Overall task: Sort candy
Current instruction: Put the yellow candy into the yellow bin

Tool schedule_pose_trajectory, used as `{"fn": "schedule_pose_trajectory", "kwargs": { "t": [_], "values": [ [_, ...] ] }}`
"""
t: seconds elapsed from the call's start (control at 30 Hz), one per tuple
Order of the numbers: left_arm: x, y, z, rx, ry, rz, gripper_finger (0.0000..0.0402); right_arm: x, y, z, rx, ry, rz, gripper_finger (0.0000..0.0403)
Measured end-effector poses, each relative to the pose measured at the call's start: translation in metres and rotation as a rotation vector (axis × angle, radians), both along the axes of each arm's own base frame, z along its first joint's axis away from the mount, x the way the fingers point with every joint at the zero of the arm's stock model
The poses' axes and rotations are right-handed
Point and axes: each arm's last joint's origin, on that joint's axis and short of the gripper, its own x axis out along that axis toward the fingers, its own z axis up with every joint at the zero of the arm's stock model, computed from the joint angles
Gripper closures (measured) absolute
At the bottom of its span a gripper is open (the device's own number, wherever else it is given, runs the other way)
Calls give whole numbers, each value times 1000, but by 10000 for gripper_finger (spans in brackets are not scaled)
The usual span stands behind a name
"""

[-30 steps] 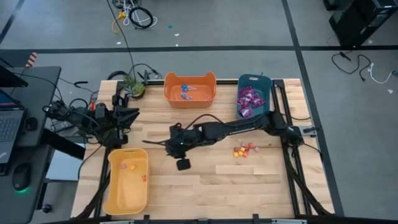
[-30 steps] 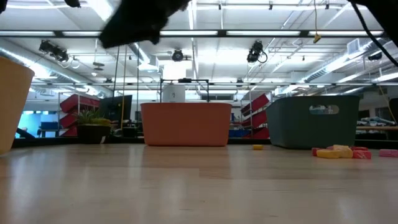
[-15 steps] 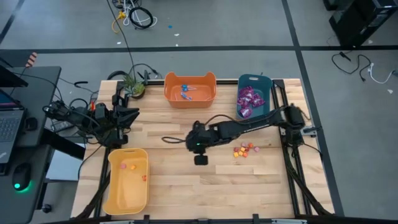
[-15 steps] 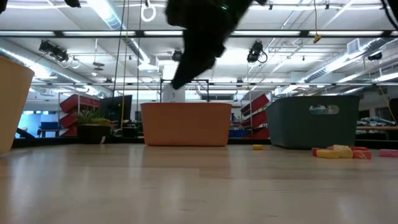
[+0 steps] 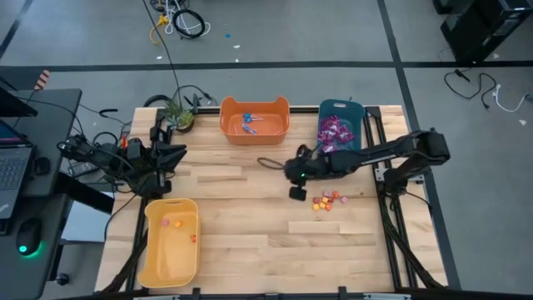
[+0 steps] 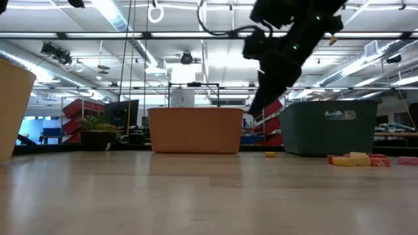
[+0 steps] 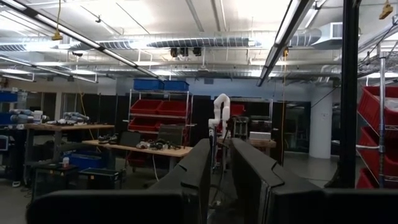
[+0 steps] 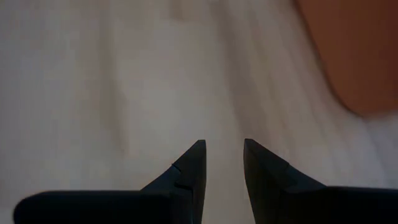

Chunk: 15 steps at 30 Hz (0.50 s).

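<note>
1. Yellow bin (image 5: pixel 171 252) is holding a few small candies; left gripper (image 5: pixel 172 155) is waiting at the desk's (image 5: pixel 250 242) left edge, fingers slightly apart, empty.
2. Right gripper (image 5: pixel 296 191), having swung rightward from mid-desk, is hovering beside the loose small candies (image 5: pixel 327 201), fingers (image 8: pixel 191 163) slightly parted, empty; next pick is likely.

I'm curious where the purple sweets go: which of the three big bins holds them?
The teal bin, at the table's far right corner. Its purple packets mark it out; the orange bin beside it holds blue-wrapped pieces, the yellow bin a few small pieces.
</note>
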Motion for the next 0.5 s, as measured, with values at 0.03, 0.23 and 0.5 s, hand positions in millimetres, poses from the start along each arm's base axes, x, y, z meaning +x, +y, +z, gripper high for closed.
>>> {"fn": "schedule_pose_trajectory", "kwargs": {
  "t": [0.03, 0.23, 0.5],
  "values": [
    [0, 0, 0, 1, 1, 0, 335, -5, -5, -2, -11, 9, -24, 309],
    [1, 0, -1, 8, 16, 0, 335, -22, -28, -19, -35, 87, -101, 309],
    [1, 0, -2, 26, 22, 8, 335, -21, -35, -27, -50, 113, -96, 281]
  ]
}}
